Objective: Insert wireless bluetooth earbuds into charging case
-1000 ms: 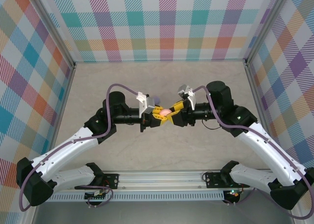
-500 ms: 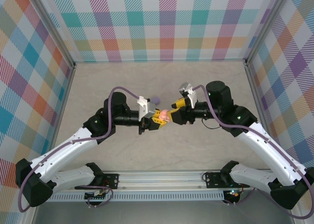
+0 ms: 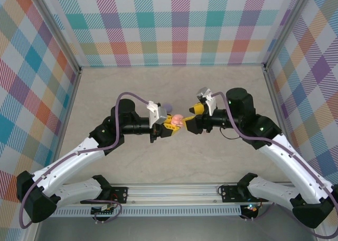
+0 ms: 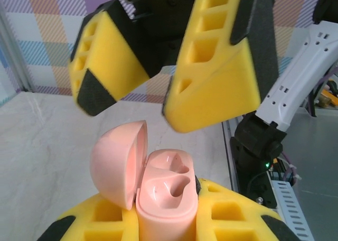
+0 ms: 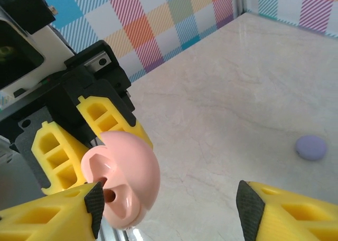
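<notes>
The left gripper [image 3: 170, 122] is squeezed tight on a pink charging case [image 3: 177, 118] and holds it up above the table [image 3: 132, 87], near the middle of the top view. From the left wrist camera, the case [image 4: 163, 193] stands up between the two yellow fingers of the left gripper [image 4: 169, 220] at the bottom of the frame. Its round lid [image 4: 119, 164] is flipped open and leans to the left. Inside the case are two smooth, shiny pink wells side by side, and they look hollow from here. The right gripper [image 3: 189, 117] sits just beside the case, on its right side in the top view, with its fingers spread apart and holding nothing. From the left wrist camera the right gripper [image 4: 158, 74] hangs just above the open case, not touching it. From the right wrist camera, the right gripper [image 5: 166, 212] has one finger at the lower left and one at the lower right, wide apart, and the pink case [image 5: 124, 180] is by the left one, gripped by the left gripper [image 5: 87, 146]. A small purple disc [image 5: 310, 147], round like a shut case, lies flat on the table at the right edge. In the top view the purple disc [image 3: 167, 105] peeks out just above the left gripper. The walls are bright checks.
</notes>
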Tool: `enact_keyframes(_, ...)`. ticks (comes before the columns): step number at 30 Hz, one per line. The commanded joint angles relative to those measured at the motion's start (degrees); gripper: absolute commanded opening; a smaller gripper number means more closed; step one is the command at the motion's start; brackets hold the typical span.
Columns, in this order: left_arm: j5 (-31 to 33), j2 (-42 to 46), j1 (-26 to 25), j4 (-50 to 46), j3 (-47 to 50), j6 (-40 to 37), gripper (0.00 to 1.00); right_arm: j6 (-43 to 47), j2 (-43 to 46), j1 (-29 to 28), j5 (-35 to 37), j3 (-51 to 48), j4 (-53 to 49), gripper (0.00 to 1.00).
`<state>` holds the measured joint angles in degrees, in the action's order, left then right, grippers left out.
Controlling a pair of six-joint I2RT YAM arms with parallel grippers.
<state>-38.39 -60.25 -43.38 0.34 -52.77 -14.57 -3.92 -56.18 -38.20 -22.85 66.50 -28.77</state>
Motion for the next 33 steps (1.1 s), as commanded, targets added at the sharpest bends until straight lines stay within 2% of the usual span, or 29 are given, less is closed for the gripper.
enact_keyframes(1,1.7,0.1,-0.7,2.9,-0.7,1.7,0.00,-0.4,2.1,0.2,3.3,-0.6,0.2,0.70)
enact_keyframes(4,2.5,0.1,-0.7,3.3,-0.4,2.3,0.00,-1.6,2.7,0.2,8.6,-1.3,-0.1,0.71)
enact_keyframes(10,4.8,1.3,-0.7,2.5,0.4,3.7,0.00,-6.3,-0.1,1.2,24.5,-1.2,-7.1,0.73)
enact_keyframes(12,5.5,1.9,-0.6,2.2,0.8,4.3,0.00,-8.3,-2.3,2.8,26.4,-1.4,-9.6,0.72)
enact_keyframes(18,8.3,5.3,-0.7,3.4,3.3,7.2,0.00,-13.0,-9.7,9.0,24.6,-3.3,-11.7,0.71)
enact_keyframes(26,10.9,8.4,-0.7,1.7,4.8,10.9,0.00,-14.0,-21.2,11.1,23.4,-4.1,-13.2,0.66)
enact_keyframes(33,12.0,10.3,-0.7,1.3,6.3,12.8,0.00,-7.2,-29.5,11.8,18.1,-3.1,-9.1,0.52)
